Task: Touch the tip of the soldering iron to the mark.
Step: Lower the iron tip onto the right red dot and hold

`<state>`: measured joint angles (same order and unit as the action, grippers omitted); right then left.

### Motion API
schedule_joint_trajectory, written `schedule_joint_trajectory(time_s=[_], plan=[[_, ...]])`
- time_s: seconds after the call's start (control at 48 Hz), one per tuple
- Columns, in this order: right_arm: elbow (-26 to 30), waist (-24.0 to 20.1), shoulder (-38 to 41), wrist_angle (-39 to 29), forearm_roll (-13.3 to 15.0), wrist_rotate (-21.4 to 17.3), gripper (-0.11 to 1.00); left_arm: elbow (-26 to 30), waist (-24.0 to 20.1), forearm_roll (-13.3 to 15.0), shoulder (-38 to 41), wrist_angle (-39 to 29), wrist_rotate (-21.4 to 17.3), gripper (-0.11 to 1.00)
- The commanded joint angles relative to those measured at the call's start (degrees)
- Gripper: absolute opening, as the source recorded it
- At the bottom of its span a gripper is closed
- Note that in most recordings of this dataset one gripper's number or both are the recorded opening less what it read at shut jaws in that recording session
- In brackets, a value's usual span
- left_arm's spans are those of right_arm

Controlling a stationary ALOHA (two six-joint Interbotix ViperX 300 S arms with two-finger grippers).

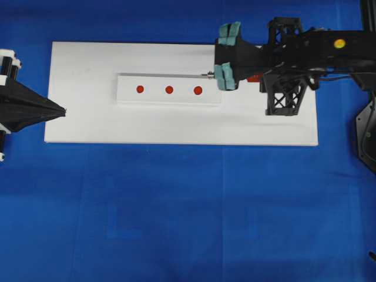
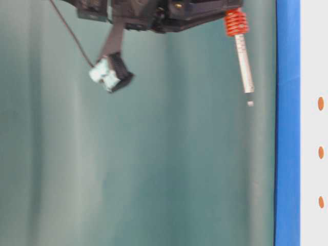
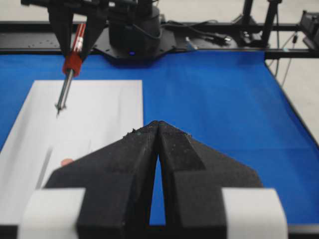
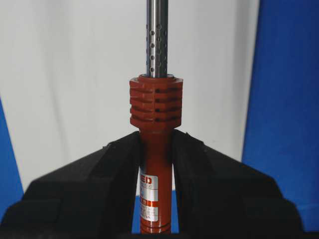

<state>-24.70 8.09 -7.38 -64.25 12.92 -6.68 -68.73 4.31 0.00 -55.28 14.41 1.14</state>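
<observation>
My left gripper sat pressed together at the white board's left edge. Rightward, the right gripper pinched the orange-red ribbed soldering iron, its thin tip seemingly above the board, not touching.

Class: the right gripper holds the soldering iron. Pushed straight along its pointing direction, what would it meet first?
Probably the white board: the soldering iron in the right gripper slants downward, tip above it. Depth uncertain.
</observation>
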Motion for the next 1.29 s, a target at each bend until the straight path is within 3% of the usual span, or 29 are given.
schedule_joint_trajectory(time_s=[0.0, 0.709, 1.272], plan=[[0.4, 0.0, 0.6, 0.4, -0.3, 0.0, 0.07, 0.6, 0.1, -0.1, 0.2, 0.3, 0.0, 0.0], [-2.9, 0.4, 8.0, 8.7, -0.4, 0.4, 0.07, 0.6, 0.1, -0.2, 0.3, 0.3, 0.0, 0.0], [-2.7, 1.2, 9.3, 8.0, -0.4, 0.5, 0.07, 0.6, 0.1, -0.1, 0.2, 0.4, 0.1, 0.0]])
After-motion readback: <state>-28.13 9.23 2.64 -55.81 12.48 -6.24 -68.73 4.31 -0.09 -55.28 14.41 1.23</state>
